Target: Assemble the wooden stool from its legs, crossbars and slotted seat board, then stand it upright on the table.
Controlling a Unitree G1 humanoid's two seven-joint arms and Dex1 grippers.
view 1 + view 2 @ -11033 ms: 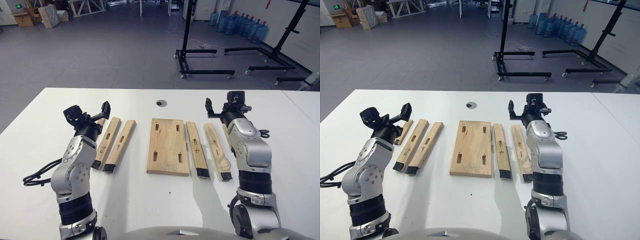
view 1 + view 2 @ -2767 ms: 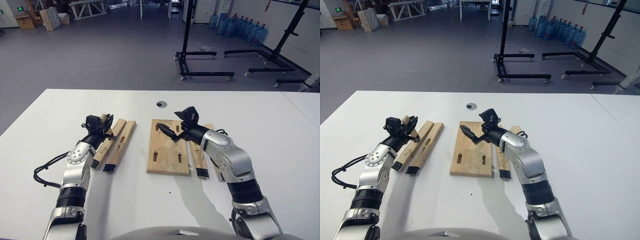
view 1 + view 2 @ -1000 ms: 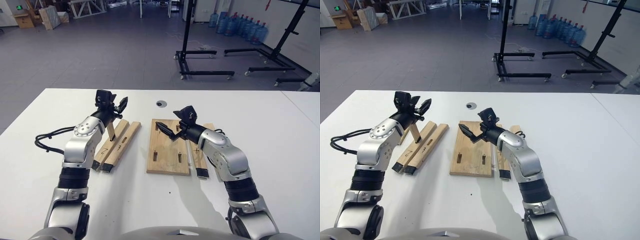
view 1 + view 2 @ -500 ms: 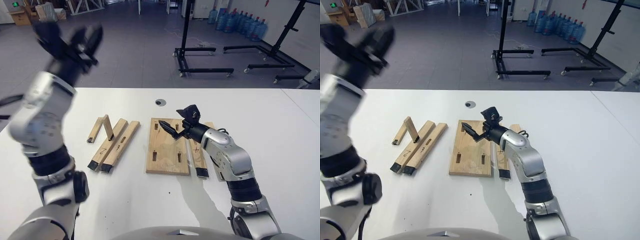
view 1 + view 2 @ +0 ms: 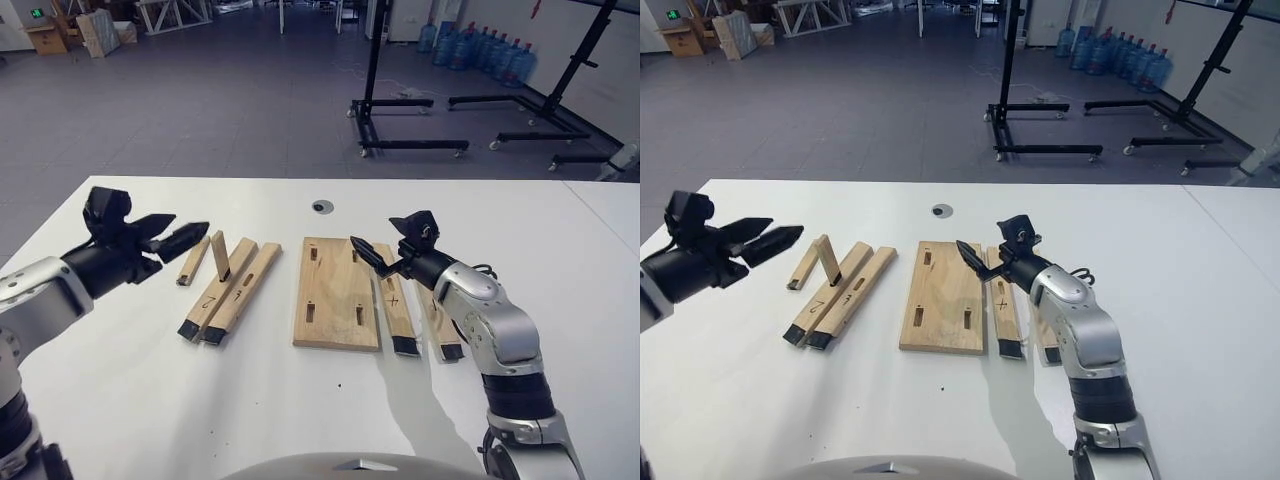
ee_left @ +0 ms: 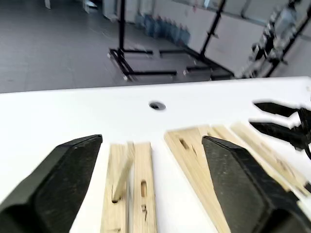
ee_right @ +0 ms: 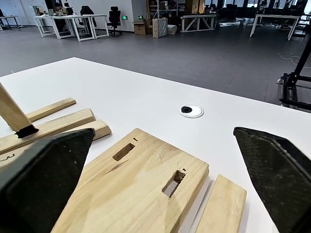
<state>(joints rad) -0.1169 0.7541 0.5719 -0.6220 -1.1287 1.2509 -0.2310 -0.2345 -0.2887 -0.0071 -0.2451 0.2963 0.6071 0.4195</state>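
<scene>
The seat board [image 5: 335,290] lies flat in the middle of the white table [image 5: 300,410], and its four slots [image 7: 124,151] face up. To its left two legs lie side by side and touching, the outer leg [image 5: 207,295] and the inner leg [image 5: 243,288]. A short crossbar [image 5: 220,255] stands tilted with its dark lower end at the outer leg's slot; whether it is seated in the slot or only resting there cannot be told. A second crossbar [image 5: 192,262] lies flat just beside the outer leg. To the right of the board lie a third leg [image 5: 393,305] and a fourth leg [image 5: 440,325], the far part of the fourth covered by the right arm. The left gripper [image 5: 188,224] hovers above the table left of the crossbars, its fingers [image 6: 58,179] partly spread and holding nothing. The right gripper [image 5: 366,254] hangs over the board's right edge, its fingers [image 7: 43,165] also spread apart and empty. A second ago the left gripper was open above the short crossbar standing on the outer leg; half a second ago that arm was flung high above the table, and now it has come down low on the left with the crossbar left standing alone. The right gripper has drifted from over the board's far slots toward its right edge. Eleven seconds ago only one crossbar lay on the left, the other at the far right.
</scene>
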